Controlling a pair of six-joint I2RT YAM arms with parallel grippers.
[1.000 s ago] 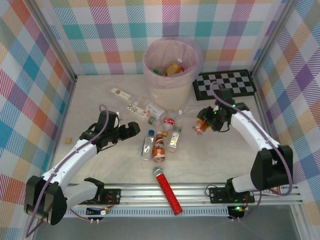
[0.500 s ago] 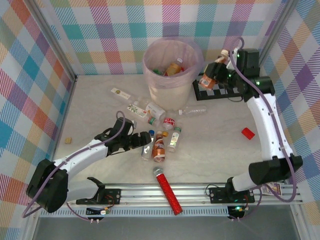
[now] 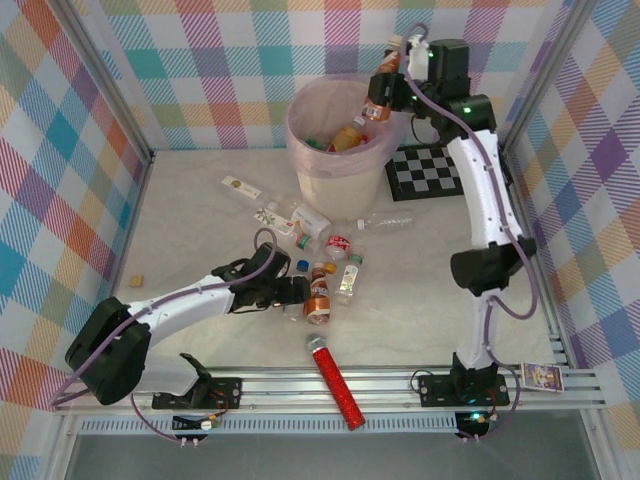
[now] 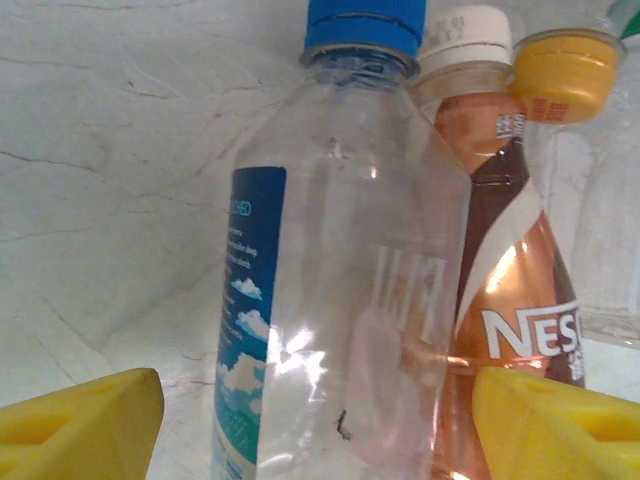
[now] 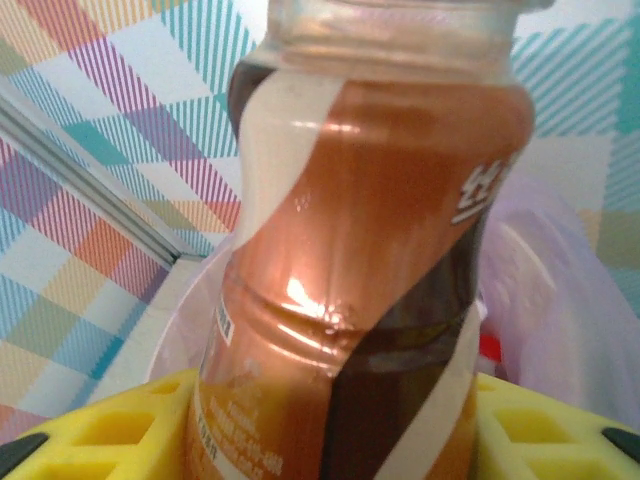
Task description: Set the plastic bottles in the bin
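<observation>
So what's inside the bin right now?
Inside the bin, a brown bottle with a pale cap lies on top, a green piece and a red piece beside it. Anything deeper is hidden by the bin's wall and pink bag.

- Cream bin (image 3: 340,185), pink-lined, upright at the table's far side, several bottles (image 3: 347,135) already inside.
- Brown-labelled bottle (image 3: 383,82) aloft over its right rim.
- Blue-capped clear bottle (image 4: 340,280) lying mid-table, hard against a brown one (image 4: 510,300); more scattered nearby.
</observation>
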